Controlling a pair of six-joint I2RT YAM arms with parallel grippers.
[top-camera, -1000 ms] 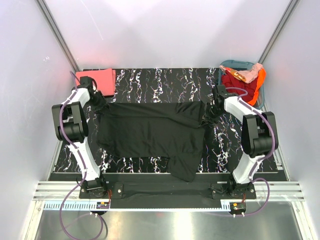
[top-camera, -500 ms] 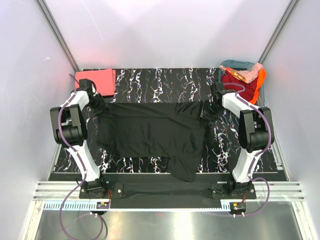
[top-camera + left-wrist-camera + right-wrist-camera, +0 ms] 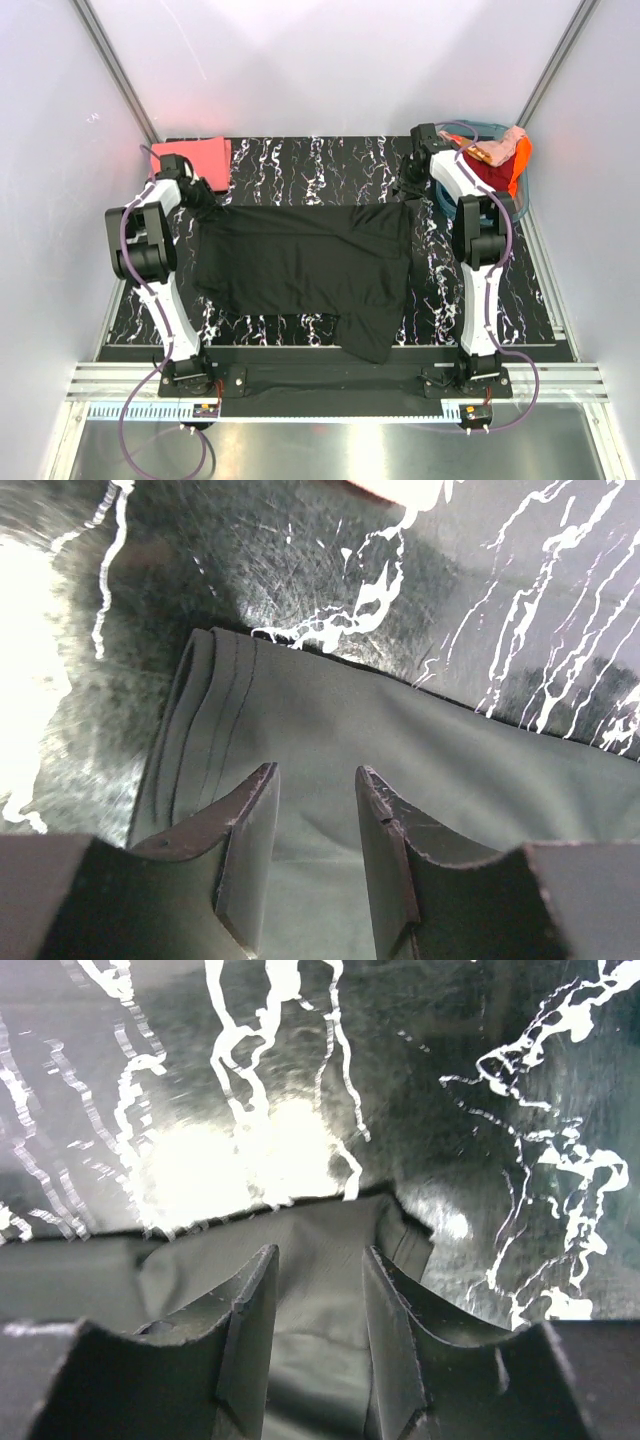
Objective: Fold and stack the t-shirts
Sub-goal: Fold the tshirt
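Observation:
The large black t-shirt [image 3: 300, 260] lies spread flat on the marbled table, a sleeve hanging toward the front edge [image 3: 368, 340]. My left gripper [image 3: 205, 198] is over its back left corner, and the left wrist view shows the jaws apart above the hemmed cloth [image 3: 330, 730]. My right gripper [image 3: 405, 193] is over the back right corner, jaws also apart above the cloth [image 3: 310, 1230]. The coral-pink t-shirt [image 3: 195, 160] lies folded at the back left.
A teal basket [image 3: 462, 128] at the back right holds red and orange clothes [image 3: 495, 160]. White walls close in on both sides, and the right arm reaches right next to the basket. Bare table shows behind the shirt [image 3: 310, 165].
The right gripper has moved toward the back of the table, the left one hardly at all. The shirt's back right corner lies as it did before.

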